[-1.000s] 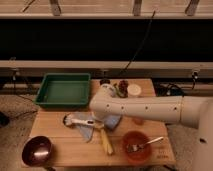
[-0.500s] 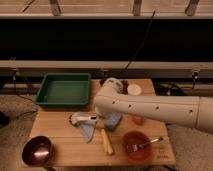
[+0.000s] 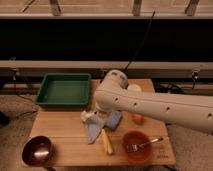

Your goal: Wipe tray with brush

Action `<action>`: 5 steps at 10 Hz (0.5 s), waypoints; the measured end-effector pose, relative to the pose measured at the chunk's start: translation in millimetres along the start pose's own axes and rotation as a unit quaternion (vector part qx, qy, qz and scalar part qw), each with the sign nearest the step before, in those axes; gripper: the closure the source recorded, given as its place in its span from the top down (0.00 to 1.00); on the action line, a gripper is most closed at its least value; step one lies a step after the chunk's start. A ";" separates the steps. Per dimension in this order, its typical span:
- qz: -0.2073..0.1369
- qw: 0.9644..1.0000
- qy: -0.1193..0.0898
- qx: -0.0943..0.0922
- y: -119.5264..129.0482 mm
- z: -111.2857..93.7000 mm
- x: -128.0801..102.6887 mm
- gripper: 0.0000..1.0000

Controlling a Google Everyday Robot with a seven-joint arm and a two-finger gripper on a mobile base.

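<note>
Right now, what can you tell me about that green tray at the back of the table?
The tray is dark green, rectangular and plastic-looking, with raised sloping sides and a flat rim. It lies level on the wooden table's back left corner, and nothing shows inside it. The white arm bends just beside its right edge. The claw is raised in front of it, near the blue cloth, mostly hidden under the arm, apart from the tray.

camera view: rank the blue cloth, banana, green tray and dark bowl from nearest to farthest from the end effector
The end effector hangs under the arm, well above the tabletop.
1. blue cloth, closest to it
2. banana, toward the camera, and tray, behind and left: too close to call
3. dark bowl, near-left corner
</note>
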 end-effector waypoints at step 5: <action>-0.032 0.998 -0.039 0.041 -13.7 -60.8 -17.8 0.07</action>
